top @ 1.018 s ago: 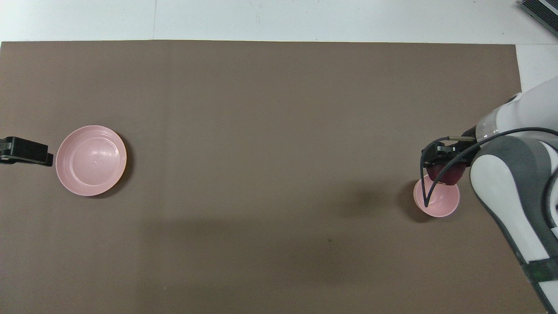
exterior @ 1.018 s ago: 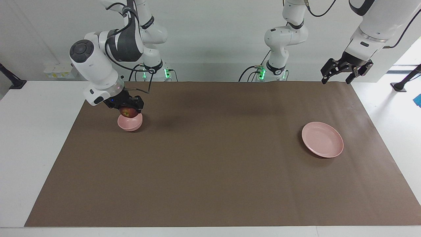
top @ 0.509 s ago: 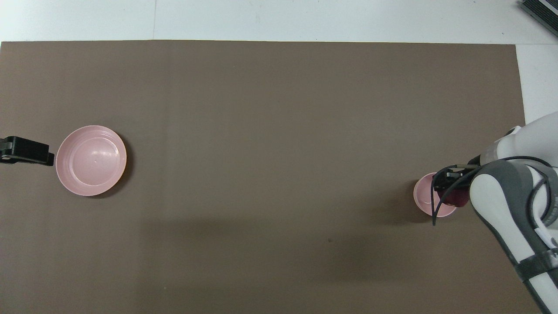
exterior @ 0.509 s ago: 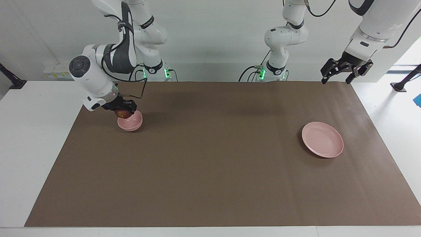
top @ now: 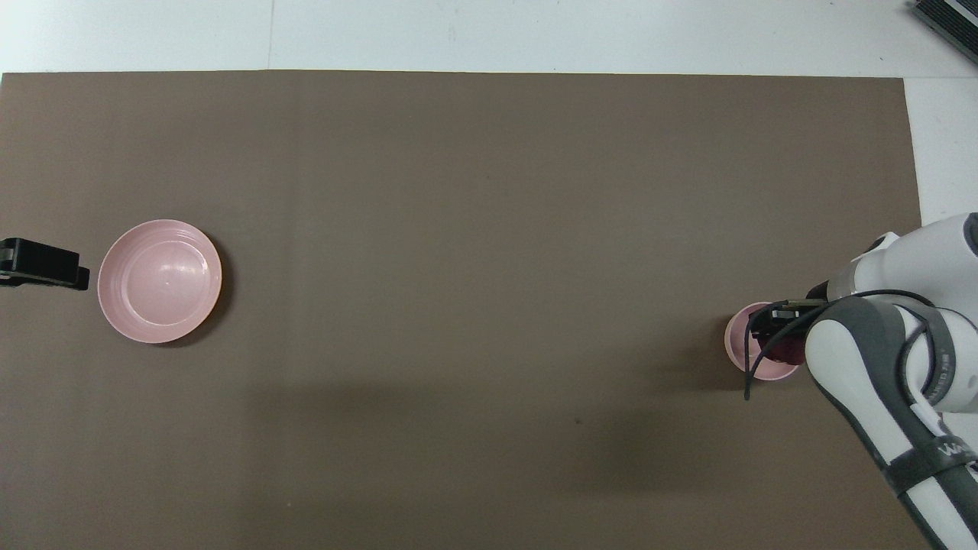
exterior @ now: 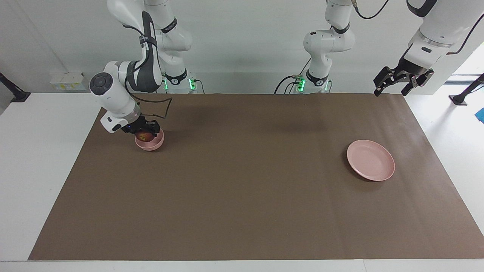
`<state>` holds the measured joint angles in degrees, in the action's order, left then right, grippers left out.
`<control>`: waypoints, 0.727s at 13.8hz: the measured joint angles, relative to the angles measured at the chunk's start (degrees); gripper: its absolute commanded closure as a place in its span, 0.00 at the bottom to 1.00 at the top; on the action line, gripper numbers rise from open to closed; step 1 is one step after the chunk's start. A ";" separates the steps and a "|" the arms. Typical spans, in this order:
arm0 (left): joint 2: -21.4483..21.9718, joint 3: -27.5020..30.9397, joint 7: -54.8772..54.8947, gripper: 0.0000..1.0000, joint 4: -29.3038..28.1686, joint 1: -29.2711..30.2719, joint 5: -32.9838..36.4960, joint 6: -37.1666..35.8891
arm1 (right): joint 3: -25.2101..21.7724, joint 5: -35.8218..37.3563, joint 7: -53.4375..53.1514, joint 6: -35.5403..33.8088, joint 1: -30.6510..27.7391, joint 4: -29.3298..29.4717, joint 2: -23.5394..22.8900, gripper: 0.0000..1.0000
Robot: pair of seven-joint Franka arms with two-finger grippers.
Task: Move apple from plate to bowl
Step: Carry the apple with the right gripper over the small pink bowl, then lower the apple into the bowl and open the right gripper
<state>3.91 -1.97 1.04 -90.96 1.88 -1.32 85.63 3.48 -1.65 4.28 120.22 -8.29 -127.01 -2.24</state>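
As the right arm tips its wrist lower than it stood a second ago, the right gripper (exterior: 144,133) now sits right at the rim of the bowl (exterior: 150,144), its fingers pinched on the apple (exterior: 143,136). A second back the apple hung clear above the bowl; now it is down in the bowl's mouth, red skin and yellowish patch showing just over the pink rim. In the overhead view the arm covers much of the bowl (top: 739,341), and only a dark sliver of apple (top: 785,348) shows.

Judgement: transport is done and the placement is nearly done. What remains is the release and a straight lift out. Whether the apple already rests on the bowl's floor I cannot tell. The bowl is small and light-looking, so a sideways drag on withdrawal could tip it.

The plate (exterior: 371,159) lies bare toward the left arm's end of the table, well apart from the bowl. The left gripper (exterior: 402,77) waits with fingers spread, raised above the table beside the plate; only its dark tip shows in the overhead view (top: 42,263).

Surface: a brown mat (exterior: 242,196) covers most of a white table (exterior: 41,151). Room: a plain white wall stands at the robots' end, with green lights at both arm bases.
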 measured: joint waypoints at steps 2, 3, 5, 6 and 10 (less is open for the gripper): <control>0.00 -0.09 0.00 0.00 0.00 -0.03 0.00 0.00 | 0.06 0.01 0.13 2.77 0.00 -0.61 -0.89 1.00; 0.00 -0.03 0.00 0.00 0.00 0.01 0.00 0.00 | 0.13 0.01 0.18 3.25 0.00 -0.62 -1.06 0.82; 0.00 0.15 -0.03 0.00 0.00 0.10 0.00 -0.04 | 0.26 0.02 0.27 3.44 0.01 -0.60 -1.08 0.20; 0.00 0.26 -0.04 0.00 0.00 0.11 0.00 -0.09 | 0.30 0.02 0.37 3.45 0.03 -0.57 -1.08 0.00; 0.00 0.30 -0.06 0.00 0.00 0.11 0.00 -0.11 | 0.47 0.03 1.40 2.33 0.31 0.49 -1.09 0.00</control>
<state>3.91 -1.67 0.98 -90.96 1.99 -1.33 85.51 3.95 -1.61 5.68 122.54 -7.97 -126.52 -3.33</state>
